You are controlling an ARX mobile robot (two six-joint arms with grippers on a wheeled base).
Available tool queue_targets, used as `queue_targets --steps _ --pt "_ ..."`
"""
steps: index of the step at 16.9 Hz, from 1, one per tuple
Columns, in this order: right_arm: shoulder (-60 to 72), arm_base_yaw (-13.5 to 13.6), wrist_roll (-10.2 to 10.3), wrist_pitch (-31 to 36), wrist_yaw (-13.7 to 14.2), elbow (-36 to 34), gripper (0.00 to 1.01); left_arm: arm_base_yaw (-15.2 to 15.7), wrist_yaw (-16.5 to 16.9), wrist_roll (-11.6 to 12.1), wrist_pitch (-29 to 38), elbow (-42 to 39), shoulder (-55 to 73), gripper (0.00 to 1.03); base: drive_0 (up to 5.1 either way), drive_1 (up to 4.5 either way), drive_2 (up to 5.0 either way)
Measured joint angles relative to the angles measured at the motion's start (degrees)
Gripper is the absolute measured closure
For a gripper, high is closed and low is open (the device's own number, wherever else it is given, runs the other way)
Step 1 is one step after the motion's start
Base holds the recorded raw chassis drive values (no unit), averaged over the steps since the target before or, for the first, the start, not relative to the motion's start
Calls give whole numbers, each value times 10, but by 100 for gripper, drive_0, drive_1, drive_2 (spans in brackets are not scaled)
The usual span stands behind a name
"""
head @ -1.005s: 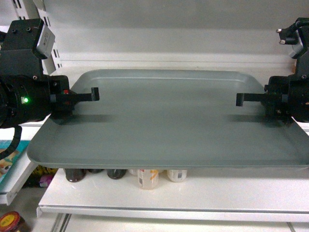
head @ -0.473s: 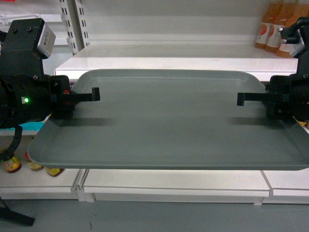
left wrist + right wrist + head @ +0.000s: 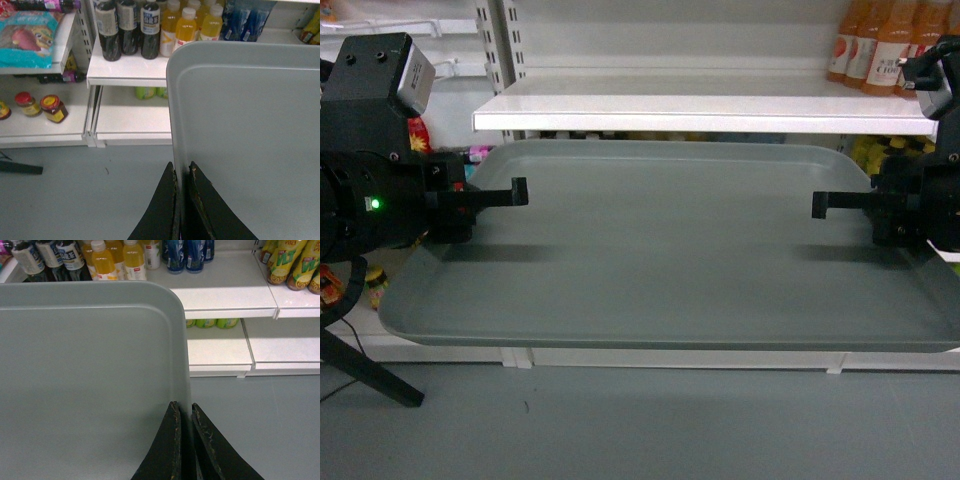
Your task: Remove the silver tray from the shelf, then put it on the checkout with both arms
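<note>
The silver tray (image 3: 660, 250) hangs level in the air in front of the shelf (image 3: 700, 110), apart from it, with grey floor under its near edge. My left gripper (image 3: 510, 198) is shut on the tray's left rim, and my right gripper (image 3: 820, 205) is shut on the right rim. In the left wrist view the left gripper (image 3: 181, 170) pinches the thin edge of the tray (image 3: 250, 140). The right wrist view shows the right gripper (image 3: 184, 409) clamped likewise on the tray (image 3: 90, 380). The checkout is out of view.
Orange drink bottles (image 3: 880, 45) stand on the upper shelf at right. Dark and yellow bottles (image 3: 127, 27) line a shelf board beyond the tray, with jars (image 3: 52, 107) lower left. A black stand leg (image 3: 360, 365) crosses the grey floor (image 3: 640, 420) at left.
The shelves have drawn back and shifted in the head view, and floor now shows under the tray. Both grippers keep their hold, and the tray stays put between them.
</note>
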Motion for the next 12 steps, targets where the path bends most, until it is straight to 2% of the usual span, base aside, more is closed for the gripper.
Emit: queue_targets --steps 12 --pt "0 0 0 2 0 -1 98 0 -1 0 2 0 0 99 10 -423 443"
